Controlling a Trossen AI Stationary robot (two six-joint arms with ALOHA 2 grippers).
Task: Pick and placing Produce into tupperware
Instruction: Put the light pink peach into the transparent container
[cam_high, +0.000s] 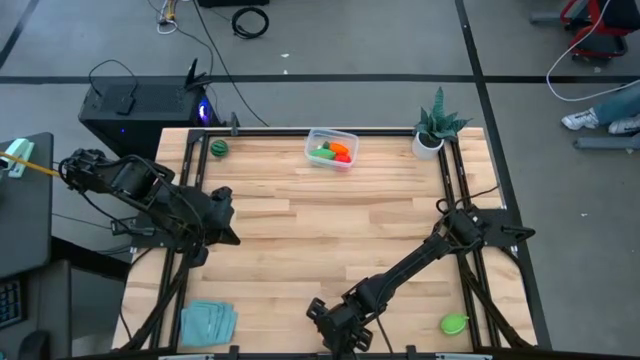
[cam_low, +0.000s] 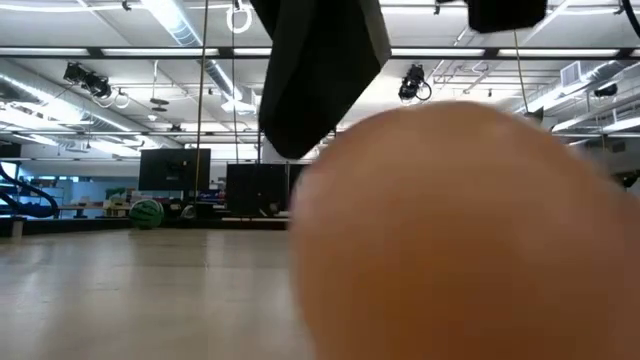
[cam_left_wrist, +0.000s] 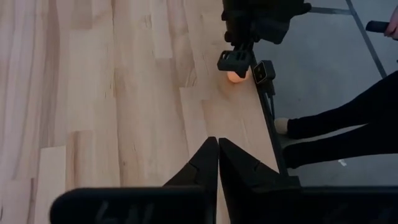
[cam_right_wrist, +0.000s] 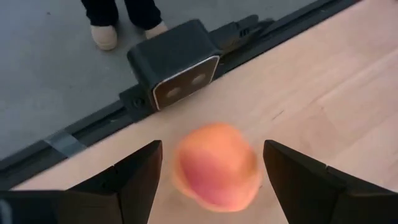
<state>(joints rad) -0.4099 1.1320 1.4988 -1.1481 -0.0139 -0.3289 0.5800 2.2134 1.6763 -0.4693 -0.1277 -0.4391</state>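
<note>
1. The right claw (cam_right_wrist: 211, 180) hangs low at the near edge of the tabletop (cam_high: 330, 215), with its two fingers (cam_right_wrist: 134, 177) spread wide apart.
2. A round peach-orange fruit (cam_right_wrist: 216, 165) sits right between those fingers. I cannot tell if they touch it yet. The claw is spread like this so it can fit around the fruit, and I think squeezing it is the next step.
3. The fruit lies very close to the edge, just beside a small black camera box (cam_right_wrist: 175, 62). A careless push could roll it off the tabletop.
4. The tupperware (cam_high: 331, 148) is far from the right claw, at the other edge of the tabletop. It already holds a carrot (cam_high: 340, 150) and some green and red pieces. So the fruit has a long ride to get there.
5. A light green piece (cam_high: 454, 323) lies near the right claw, off to its side. A dark green ball (cam_high: 218, 148) sits far away, near the tupperware's edge. Both wait for their turn.
6. The left claw (cam_left_wrist: 217, 152) is pinched closed and holds nothing. It waits at its own side of the tabletop, out of the way.
7. A person's legs show on the floor past the edge.
</note>
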